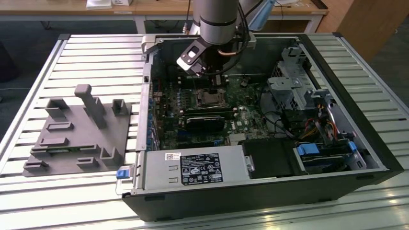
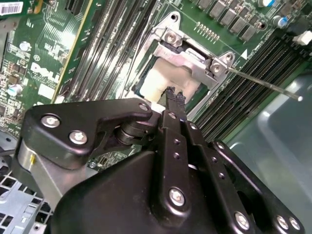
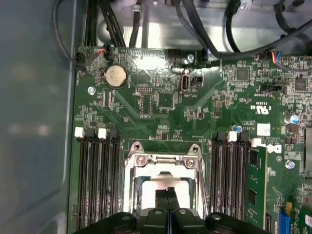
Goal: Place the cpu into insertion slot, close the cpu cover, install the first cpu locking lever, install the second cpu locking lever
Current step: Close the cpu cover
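Black gripper (image 2: 173, 94), fingertips pressed together on nothing, hangs over the pale silvery square cpu (image 2: 158, 80) inside the metal-rimmed square insertion slot (image 3: 138, 192); the thin silvery metal cpu cover (image 2: 190, 58) frames it.

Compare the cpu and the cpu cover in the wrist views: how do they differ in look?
The cpu is pale, matte and solid; the cpu cover is shiny metal, an open frame. The cpu top is plain; the cpu cover carries screws near its corners. The cpu shows through the cpu cover's opening. Both are squarish and lie on the green board.
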### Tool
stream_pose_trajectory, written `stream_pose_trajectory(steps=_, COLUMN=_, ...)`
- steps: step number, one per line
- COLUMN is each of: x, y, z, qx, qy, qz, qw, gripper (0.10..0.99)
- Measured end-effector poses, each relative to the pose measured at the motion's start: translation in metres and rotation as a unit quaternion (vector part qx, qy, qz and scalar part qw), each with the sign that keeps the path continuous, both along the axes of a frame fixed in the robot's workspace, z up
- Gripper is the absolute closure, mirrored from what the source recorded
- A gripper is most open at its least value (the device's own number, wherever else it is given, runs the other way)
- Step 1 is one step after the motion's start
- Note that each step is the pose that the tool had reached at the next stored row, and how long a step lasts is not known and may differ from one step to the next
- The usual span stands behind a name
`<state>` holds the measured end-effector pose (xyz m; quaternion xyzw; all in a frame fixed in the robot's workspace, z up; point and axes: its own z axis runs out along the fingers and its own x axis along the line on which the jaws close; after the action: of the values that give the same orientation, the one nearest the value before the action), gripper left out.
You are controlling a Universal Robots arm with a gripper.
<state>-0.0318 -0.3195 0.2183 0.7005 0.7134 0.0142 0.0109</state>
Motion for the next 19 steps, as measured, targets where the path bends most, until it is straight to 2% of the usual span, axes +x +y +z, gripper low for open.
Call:
stream_pose_trajectory(steps=3, x=-0.0020, y=0.0001, z=-0.0002, qx=0.0001, qy=-0.0001, qz=0.000, qw=1.0000, gripper=0.980)
stream_pose_trajectory(steps=12, x=-0.0224, y=0.0001, z=-0.0032, qx=0.0001, qy=0.0000, qz=0.000, qw=1.0000, gripper=0.980)
stream_pose_trajectory(steps=19, x=-0.0250, y=0.0002, z=-0.0101, qx=0.0001, qy=0.0005, qz=0.000, qw=1.0000, gripper=0.980)
